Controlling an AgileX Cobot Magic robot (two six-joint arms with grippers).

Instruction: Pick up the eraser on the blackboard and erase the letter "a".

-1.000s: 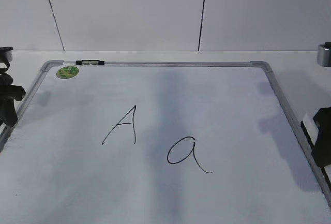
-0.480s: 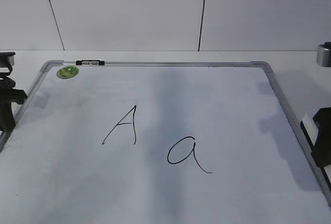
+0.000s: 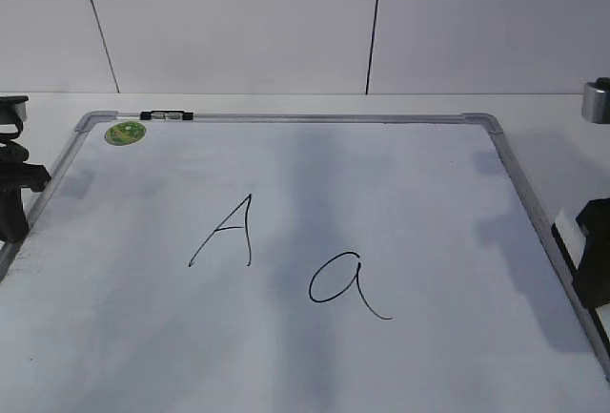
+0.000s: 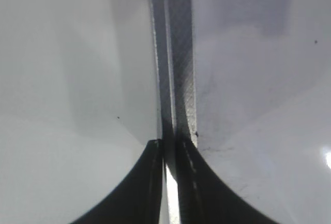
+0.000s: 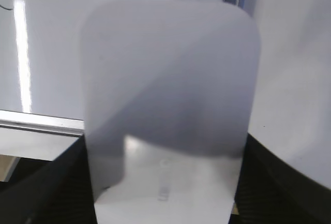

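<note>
Counter point(image 3: 286, 103): white, plain, carries the board flat.

Blackboard point(image 3: 400, 175): large white wipe-off panel with a grey metal frame, lying face up. A green round sticker point(image 3: 125, 133) sits at its far left corner. Surface looks smooth and glossy, so a felt pad should slide easily across it.

Right gripper point(image 3: 593, 265): at the board's right edge, mostly cut off in the exterior view. In the wrist view its dark fingers point(image 5: 279, 182) stand wide on either side of the eraser point(image 5: 168, 110) and press its long sides, so it is holding it.

Left gripper point(image 4: 170, 182): at the board's left rim, jaws drawn nearly together over the frame strip. Whether they pinch the frame I cannot tell.

Eraser: white, rounded-rectangle block in the right gripper, off the writing area at the board's right side. Judged light and rigid, with a smooth, possibly slippery shell; holding across the narrow width near the middle seems best, keeping it flat for even contact.

Capital "A" point(image 3: 224, 232): left of centre, to be spared.

Letter "a" point(image 3: 345, 284): thin black loop with a tail, near the board's middle, just right of the capital, not touching, untouched so far.
</note>
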